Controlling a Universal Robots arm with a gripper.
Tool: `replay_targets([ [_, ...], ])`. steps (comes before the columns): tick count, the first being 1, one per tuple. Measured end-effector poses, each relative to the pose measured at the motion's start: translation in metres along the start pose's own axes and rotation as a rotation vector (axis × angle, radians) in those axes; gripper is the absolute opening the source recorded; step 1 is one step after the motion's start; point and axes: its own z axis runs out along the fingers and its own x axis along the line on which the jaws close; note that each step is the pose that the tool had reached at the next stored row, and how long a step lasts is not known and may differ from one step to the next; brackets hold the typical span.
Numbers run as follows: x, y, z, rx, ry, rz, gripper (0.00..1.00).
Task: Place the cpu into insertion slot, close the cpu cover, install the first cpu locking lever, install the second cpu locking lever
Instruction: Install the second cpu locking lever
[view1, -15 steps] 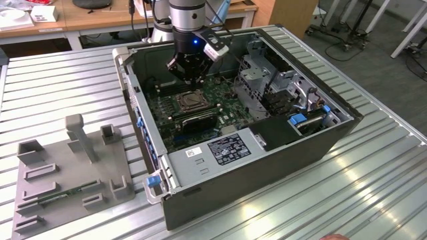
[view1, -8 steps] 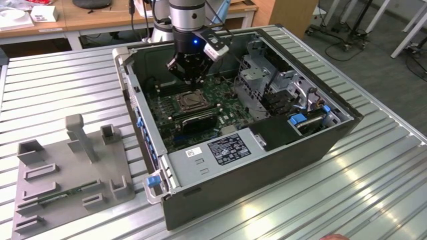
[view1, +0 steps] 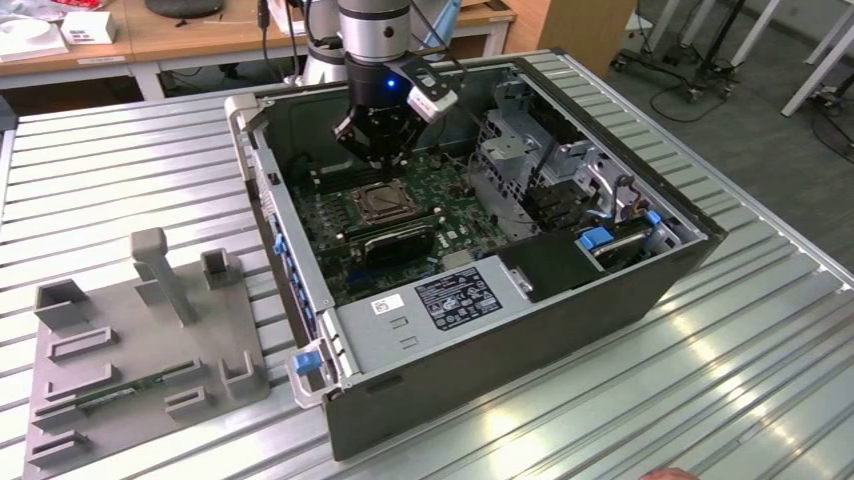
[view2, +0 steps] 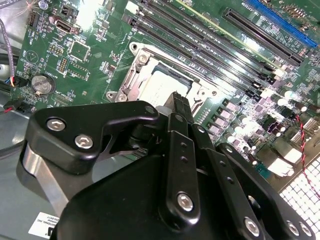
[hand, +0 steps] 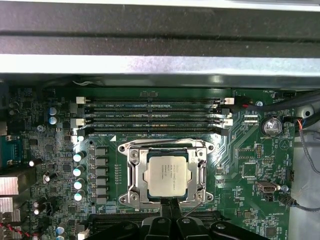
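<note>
Silvery printed cpu (hand: 167, 173) lies in the insertion slot (hand: 131, 193); the closed gripper (hand: 170, 203) is at its rim

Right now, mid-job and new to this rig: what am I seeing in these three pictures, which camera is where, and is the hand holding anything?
One robot arm with a black hand reaches into an open computer case lying on a slatted metal table. The exterior view comes from a camera off the arm. Both wrist views ride on the arm and look past the hand at the green circuit board. The cpu sits in the insertion slot, with the cpu cover closed over it. The hand is at the socket's edge, shut, with nothing visibly held. A grey parts fixture lies at the exterior view's left.
</note>
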Motion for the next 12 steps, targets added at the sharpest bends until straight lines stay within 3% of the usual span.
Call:
replay_targets([
  [4,0.0,-0.0017,0.0002,0.0,0.0,0.0,0.11],
  [12,0.001,-0.0131,0.0011,-0.0001,-0.0001,0.0,0.11],
])
